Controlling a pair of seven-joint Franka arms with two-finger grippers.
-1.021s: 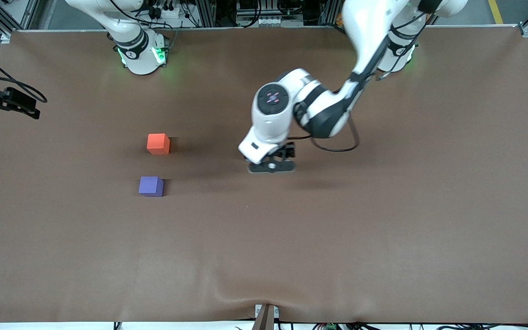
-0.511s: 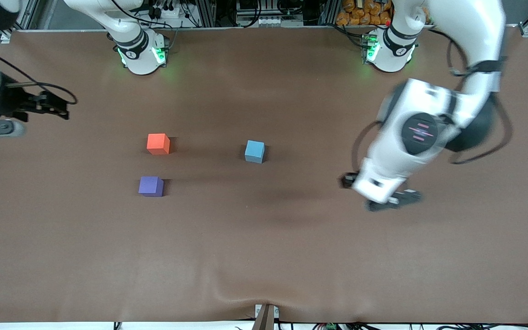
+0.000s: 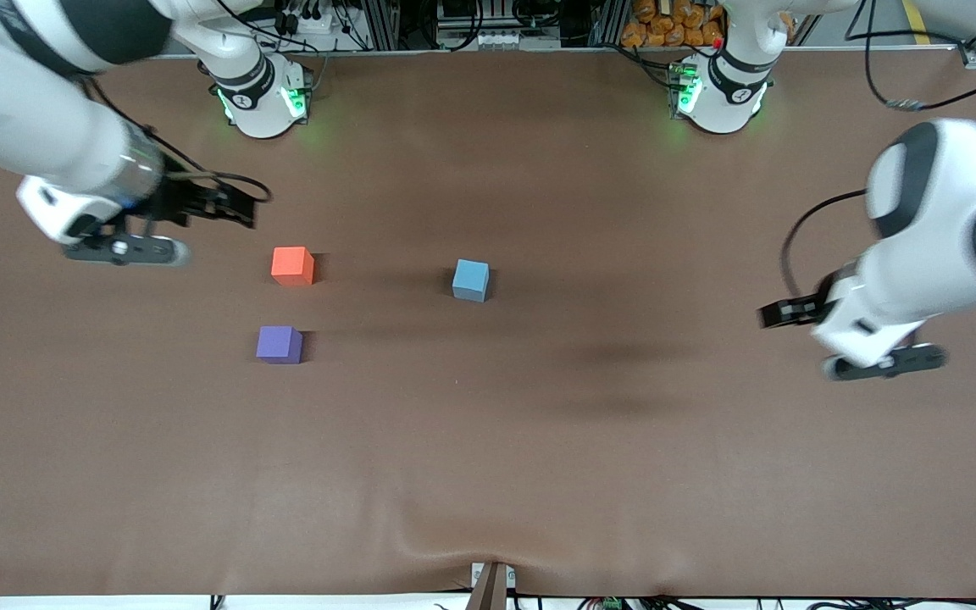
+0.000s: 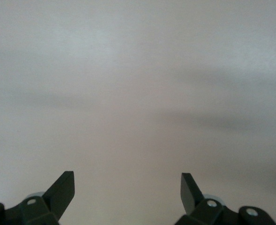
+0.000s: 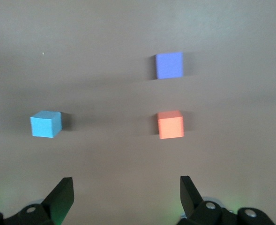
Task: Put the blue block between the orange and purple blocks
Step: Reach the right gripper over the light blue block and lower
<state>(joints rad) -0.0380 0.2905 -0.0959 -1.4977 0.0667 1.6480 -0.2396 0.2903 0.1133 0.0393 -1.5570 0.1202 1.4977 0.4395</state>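
The blue block (image 3: pixel 471 280) sits alone mid-table, apart from both grippers. The orange block (image 3: pixel 292 265) and the purple block (image 3: pixel 279 344) sit toward the right arm's end, with the purple one nearer the front camera and a gap between them. My right gripper (image 3: pixel 241 208) is open and empty, over the table close to the orange block. Its wrist view shows the blue block (image 5: pixel 46 124), the orange block (image 5: pixel 170 124) and the purple block (image 5: pixel 169 65) ahead of the open right gripper (image 5: pixel 127 187). My left gripper (image 3: pixel 774 314) is open and empty over bare table (image 4: pixel 138 93) at the left arm's end.
The brown table cover (image 3: pixel 488 474) has a small ripple at its front edge near the middle. The two arm bases (image 3: pixel 261 95) stand along the edge farthest from the front camera.
The left arm has swung away from the blue block to its own end of the table, leaving the block on the table. The right arm has moved in toward the orange block.
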